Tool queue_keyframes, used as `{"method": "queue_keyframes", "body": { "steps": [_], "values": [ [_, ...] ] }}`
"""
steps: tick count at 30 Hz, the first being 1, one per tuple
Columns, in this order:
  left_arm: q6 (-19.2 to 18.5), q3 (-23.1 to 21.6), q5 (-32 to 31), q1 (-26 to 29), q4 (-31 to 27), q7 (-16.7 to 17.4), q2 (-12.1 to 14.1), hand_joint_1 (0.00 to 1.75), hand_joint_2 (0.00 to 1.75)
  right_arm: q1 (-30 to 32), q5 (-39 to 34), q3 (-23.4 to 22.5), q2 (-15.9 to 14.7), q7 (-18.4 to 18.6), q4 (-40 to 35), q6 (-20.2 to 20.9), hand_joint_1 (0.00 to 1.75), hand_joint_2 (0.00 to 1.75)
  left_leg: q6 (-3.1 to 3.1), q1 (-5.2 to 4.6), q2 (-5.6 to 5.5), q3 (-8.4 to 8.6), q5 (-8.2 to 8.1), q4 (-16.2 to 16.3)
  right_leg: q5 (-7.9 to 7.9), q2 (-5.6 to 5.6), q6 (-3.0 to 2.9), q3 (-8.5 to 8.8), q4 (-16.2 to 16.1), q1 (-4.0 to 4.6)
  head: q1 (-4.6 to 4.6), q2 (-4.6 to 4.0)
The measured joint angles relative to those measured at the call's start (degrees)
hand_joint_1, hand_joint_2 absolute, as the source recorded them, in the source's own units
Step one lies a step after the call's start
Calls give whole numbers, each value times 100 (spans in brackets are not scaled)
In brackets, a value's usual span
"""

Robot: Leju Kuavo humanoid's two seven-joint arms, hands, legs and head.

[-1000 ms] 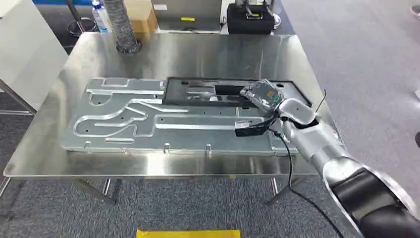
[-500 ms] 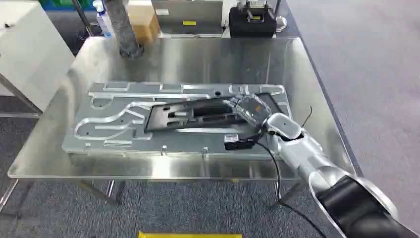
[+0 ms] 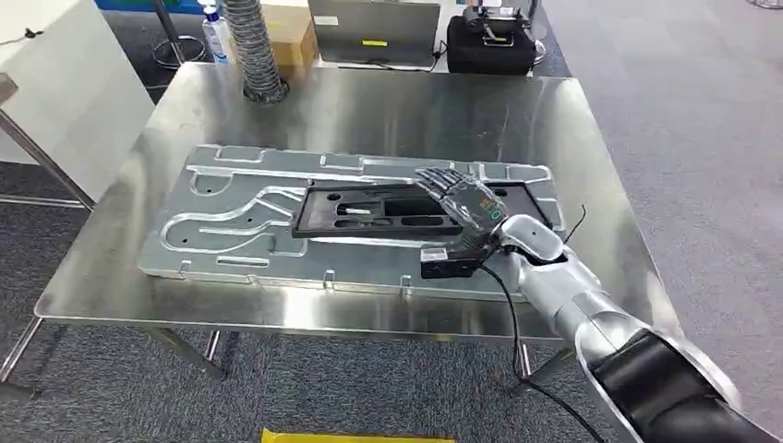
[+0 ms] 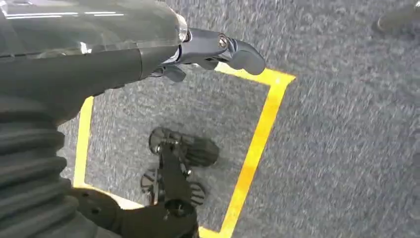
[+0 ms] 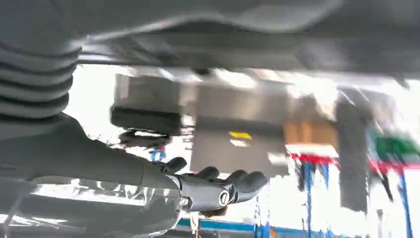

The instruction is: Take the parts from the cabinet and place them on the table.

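Black part point(image 3: 388, 210) | flat on metal plate point(image 3: 231, 231), long axis left-right | right hand point(image 3: 459, 197) fingers extended over its right end

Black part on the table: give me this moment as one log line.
black part: lying on grey plate | right hand: over part's right end, grip unclear | left hand: hanging above carpet, holding nothing | table: steel

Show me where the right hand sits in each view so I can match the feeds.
Head view: right hand right of centre, over the black part on the table.
Right wrist view: low in the picture, its fingers reaching toward the middle.
Left wrist view: the hand here is the left hand, above carpet.
Shared landmark: the grey panel with yellow label, in head and right wrist views.
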Motion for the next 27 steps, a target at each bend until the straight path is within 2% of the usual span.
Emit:
{"method": "queue_keyframes", "body": {
  "steps": [1,2,3,4,5,6,7,8,9,11,13,14,15,16,17,18,19,20,21,22,23,24,25,27],
  "values": [
    [-13,0,7,0,0,0,2,0,0,24,-583,-159,46,-241,-87,176,0,0,17,-5,-3,1,-2,0,-246,69,0,-220,511,-9,-2,0],
    [-24,0,11,-2,0,0,2,0,0,80,-1146,-336,85,-505,-206,380,0,0,25,-12,-3,2,-7,1,-421,95,4,-426,969,-10,-2,0],
    [-52,0,13,7,0,0,2,0,0,207,-1966,-587,114,-686,-481,726,0,0,31,-18,-10,5,-11,2,-538,105,7,-606,1354,-10,0,0],
    [-76,2,13,24,0,2,2,0,0,356,-2765,-828,142,-696,-850,1074,0,0,36,-24,-17,15,-14,2,-515,109,0,-672,1479,-9,0,0],
    [-94,2,11,44,0,9,2,0,0,507,-3369,-1016,158,-696,-1262,1346,0,0,46,-32,-20,30,-24,3,-353,111,-18,-608,1314,-7,0,0],
    [-107,2,11,66,0,20,2,0,0,636,-3927,-1202,160,-698,-1796,1520,0,0,43,-43,-18,55,-33,3,-126,113,-45,-424,934,-1,0,0],
    [-120,2,13,86,0,20,0,0,0,739,-4371,-1385,190,-699,-2282,1522,0,0,35,-52,-12,81,-48,3,161,104,-93,-142,340,16,0,0],
    [-129,2,29,100,0,17,0,0,0,822,-4697,-1584,241,-699,-2711,1489,0,0,29,-60,7,92,-61,2,358,27,-156,84,-136,60,0,0],
    [-138,2,64,117,4,13,-11,0,0,917,-4906,-1836,302,-699,-3194,1381,0,0,3,-105,28,93,-78,25,299,-74,-195,152,-330,132,-2,0],
    [-182,39,202,189,4,-37,-9,0,0,1223,-4806,-2422,505,-703,-4153,819,0,0,-45,-81,93,86,-83,14,290,28,-185,150,-416,136,0,0],
    [-210,139,386,304,4,-123,-4,0,0,1644,-4416,-3202,737,-705,-5081,78,0,0,-106,-79,169,136,-104,-20,315,105,-226,193,-474,115,-2,0],
    [-221,181,431,347,4,-144,22,0,0,1824,-4253,-3578,827,-705,-5387,-158,0,0,-119,-80,235,97,-238,142,359,130,-236,258,-536,67,-2,0],
    [-225,223,470,374,4,-166,17,0,0,2053,-4155,-3960,848,-705,-5728,-271,0,0,-139,-92,226,38,-426,393,366,174,-247,291,-574,65,-2,0],
    [-232,262,503,388,4,-181,17,0,0,2237,-4061,-4214,848,-705,-5977,-341,0,0,-160,-72,224,-89,-637,749,369,175,-275,299,-582,62,0,0],
    [-232,293,525,397,4,-197,20,0,0,2441,-3939,-4465,839,-705,-6173,-426,0,0,-188,-43,227,-273,-865,1210,368,197,-276,300,-581,63,-2,0],
    [-232,328,566,404,4,-208,20,0,0,2656,-3743,-4710,811,-705,-6349,-534,0,0,-210,-19,226,-424,-1016,1580,368,228,-275,299,-580,61,-2,0],
    [-232,359,575,408,4,-212,20,0,0,2850,-3589,-4895,813,-705,-6455,-638,0,0,-224,5,227,-496,-1072,1774,367,258,-274,299,-578,52,-2,0],
    [-232,391,597,416,4,-219,20,0,0,3035,-3473,-5083,813,-705,-6525,-774,0,0,-249,34,227,-439,-945,1679,366,290,-266,301,-575,40,0,0],
    [-232,413,603,417,4,-221,22,0,0,3232,-3399,-5210,813,-705,-6586,-887,0,0,-270,57,226,-266,-742,1362,367,334,-246,310,-570,27,-2,0],
    [-232,426,603,410,4,-223,30,0,0,3466,-3293,-5363,815,-705,-6679,-1026,0,0,-277,81,225,-34,-529,922,363,381,-215,324,-565,16,-2,0],
    [-236,441,606,405,4,-223,31,0,0,3796,-3156,-5527,835,-705,-6732,-1136,0,0,-277,101,186,274,-299,340,354,385,-171,336,-547,9,0,0],
    [-245,450,608,406,4,-221,33,0,0,4025,-3027,-5680,839,-705,-6737,-1213,0,0,-272,100,118,395,-292,88,340,382,-141,323,-531,30,-2,0],
    [-254,461,610,394,4,-221,44,0,0,4360,-2887,-5938,861,-705,-6697,-1261,0,0,-234,85,116,442,-342,-45,343,386,-97,280,-485,43,0,0],
    [-258,494,614,412,4,-214,46,0,0,4713,-2807,-6200,955,-705,-6658,-1308,0,0,-185,62,130,388,-318,3,394,408,-19,243,-504,21,-2,0]
  ]
}}
